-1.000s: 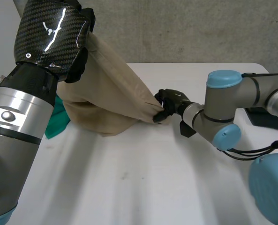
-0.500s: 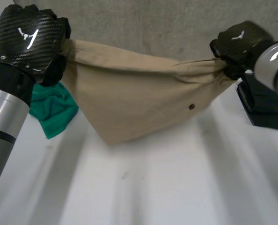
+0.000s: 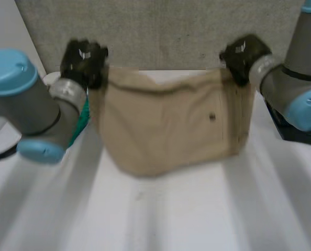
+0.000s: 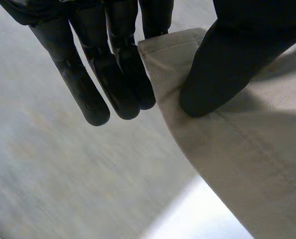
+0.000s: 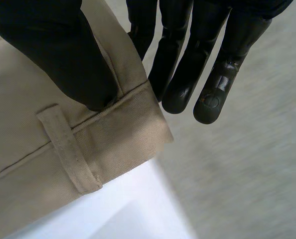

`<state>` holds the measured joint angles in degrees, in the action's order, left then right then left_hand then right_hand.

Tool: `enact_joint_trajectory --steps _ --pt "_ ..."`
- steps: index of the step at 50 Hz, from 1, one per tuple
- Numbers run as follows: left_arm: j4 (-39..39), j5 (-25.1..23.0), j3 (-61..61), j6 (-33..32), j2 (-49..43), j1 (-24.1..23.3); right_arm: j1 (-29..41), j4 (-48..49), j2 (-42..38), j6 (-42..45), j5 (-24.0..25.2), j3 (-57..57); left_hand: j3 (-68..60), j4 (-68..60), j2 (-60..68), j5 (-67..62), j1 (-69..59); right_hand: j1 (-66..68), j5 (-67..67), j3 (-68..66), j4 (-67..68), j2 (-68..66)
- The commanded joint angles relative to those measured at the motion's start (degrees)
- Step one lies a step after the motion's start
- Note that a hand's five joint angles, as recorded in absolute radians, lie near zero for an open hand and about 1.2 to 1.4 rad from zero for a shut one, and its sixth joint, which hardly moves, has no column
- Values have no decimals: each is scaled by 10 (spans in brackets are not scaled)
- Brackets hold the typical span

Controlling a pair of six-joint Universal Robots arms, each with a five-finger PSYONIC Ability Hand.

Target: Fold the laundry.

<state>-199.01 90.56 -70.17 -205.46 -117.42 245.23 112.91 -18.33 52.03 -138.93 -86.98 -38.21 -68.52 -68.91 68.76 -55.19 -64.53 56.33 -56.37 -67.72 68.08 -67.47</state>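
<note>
The beige garment (image 3: 171, 125) hangs in the head view between the two hands over the far half of the table (image 3: 171, 214). Its lower edge rests on or just above the surface. Half a second ago it was stretched high into a sagging triangle. Now both hands have dropped toward the far edge and the cloth falls as a squarer sheet. We judge it is being lowered to lie flat for the first fold. Its long axis runs side to side, along the far edge, with the slightly slack top edge uppermost. The left hand (image 3: 84, 58) holds the top corner on the left side and the right hand (image 3: 243, 55) holds the one on the right. A green cloth (image 3: 82, 116) peeks out behind the left forearm.

In the left wrist view, the left hand's thumb (image 4: 222, 69) presses the garment's (image 4: 237, 164) corner hem against its straight fingers (image 4: 115, 74), a firm pinch.

In the right wrist view, the right hand (image 5: 188, 59) pinches the band (image 5: 123, 134) likewise, thumb on top beside a belt loop (image 5: 68, 149).
</note>
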Motion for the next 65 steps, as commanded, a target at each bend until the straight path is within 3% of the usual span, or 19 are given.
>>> enact_joint_trajectory --steps 1,4,8,14,27,33,37,46,51,55,61,64,65 --pt "-203 1 156 -8 -18 17 9 264 -27 -20 -7 123 -115 -111 112 -148 -155 237 -136 -123 119 -125" --pt "-268 2 169 -6 -13 22 10 366 -19 -19 -18 126 -115 -111 112 -148 -155 237 -136 -123 119 -125" --pt "-325 6 170 9 -11 21 11 400 -8 -20 -30 119 -115 -111 112 -148 -155 237 -136 -123 119 -125" --pt "-299 2 97 53 -9 24 16 365 -9 -22 -28 77 -115 -111 112 -148 -155 237 -136 -123 119 -125" --pt "-246 1 -129 52 -54 19 14 318 -61 -21 -22 -155 -115 -111 112 -148 -155 237 -136 -123 119 -125" --pt "-123 4 -196 24 -55 15 13 278 -76 -13 -22 -205 -115 -111 112 -148 -155 237 -136 -123 119 -125" --pt "-29 8 -235 -5 2 14 12 191 -55 -2 -21 -237 -115 -111 112 -148 -155 237 -136 -123 119 -125" --pt "191 7 -337 -43 176 -5 9 -52 103 32 9 -406 -115 -111 112 -148 -155 237 -136 -123 119 -125" --pt "379 1 -401 -74 266 -12 9 -132 224 124 23 -541 -115 -111 112 -148 -155 237 -136 -123 119 -125" --pt "459 -2 -425 -79 302 -40 12 -142 302 180 30 -614 -115 -111 112 -148 -155 237 -136 -123 119 -125" --pt "416 -4 -408 -81 297 -62 10 -132 310 162 57 -611 -115 -111 112 -148 -155 237 -136 -123 119 -125" --pt "349 0 -382 -82 253 -62 11 -108 268 148 68 -594 59 63 -62 26 19 237 -136 -123 119 -125" --pt "324 4 -366 -82 227 -61 12 -102 250 145 68 -591 235 239 -237 201 195 237 -136 -123 119 -125"
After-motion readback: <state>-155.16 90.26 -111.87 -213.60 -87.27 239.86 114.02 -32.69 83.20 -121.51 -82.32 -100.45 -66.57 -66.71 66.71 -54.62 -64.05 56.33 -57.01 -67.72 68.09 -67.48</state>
